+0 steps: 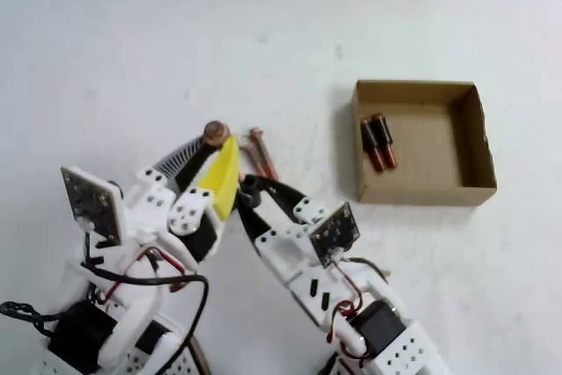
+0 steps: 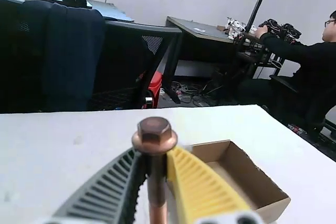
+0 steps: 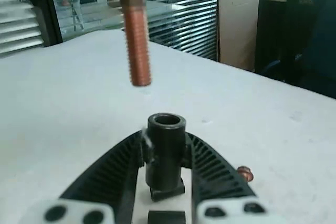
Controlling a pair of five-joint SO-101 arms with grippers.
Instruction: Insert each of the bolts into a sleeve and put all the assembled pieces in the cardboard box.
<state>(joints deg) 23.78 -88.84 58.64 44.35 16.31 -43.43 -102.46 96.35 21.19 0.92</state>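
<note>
**Insertion step, bolt over sleeve.** The left gripper (image 1: 216,141), with one grey and one yellow ribbed finger, is clamped on a copper-coloured hex-head metal bolt (image 2: 154,135). The bolt is held upright, head uppermost and threaded shank pointing down. The black-fingered right gripper (image 1: 249,189) is closed around a short black cylindrical sleeve (image 3: 166,150) with its bore facing up.

In the right wrist view the shank tip hangs above the sleeve mouth, apart from it and apparently offset to one side.

In the high view both grippers meet just off the centre of the white table (image 1: 132,59), toward 9 o'clock. What look like two loose copper bolts (image 1: 259,154) lie just beside the held bolt at its 3 o'clock. The open brown cardboard box (image 1: 421,192) stands well apart at 3 o'clock, with two assembled pieces (image 1: 378,143) inside.

Judged progress: two pieces are boxed, one is being mated, and the loose bolts are waiting. The next move calls for centring the shank over the bore with both axes parallel, then lowering. A misaligned tip would likely catch on the rim.
</note>
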